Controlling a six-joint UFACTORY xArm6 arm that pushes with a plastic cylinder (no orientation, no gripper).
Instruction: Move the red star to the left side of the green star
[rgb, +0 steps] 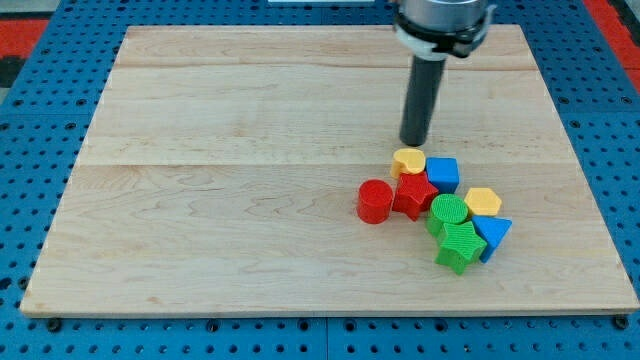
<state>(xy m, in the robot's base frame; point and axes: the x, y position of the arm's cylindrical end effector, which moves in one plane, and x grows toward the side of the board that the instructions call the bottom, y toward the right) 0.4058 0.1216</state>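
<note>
The red star (413, 194) lies in a tight cluster of blocks at the view's lower right. The green star (460, 246) lies below and to the right of it, at the cluster's bottom. A green cylinder (447, 212) sits between the two stars. My tip (413, 143) is just above the cluster, close to the yellow heart (408, 160), which touches the red star's top edge. The tip is not touching the red star.
A red cylinder (375, 200) sits against the red star's left. A blue cube-like block (442, 173) is at its upper right. A yellow hexagon (483, 201) and a blue triangle (492, 234) lie at the cluster's right. The wooden board (200, 200) rests on a blue pegboard.
</note>
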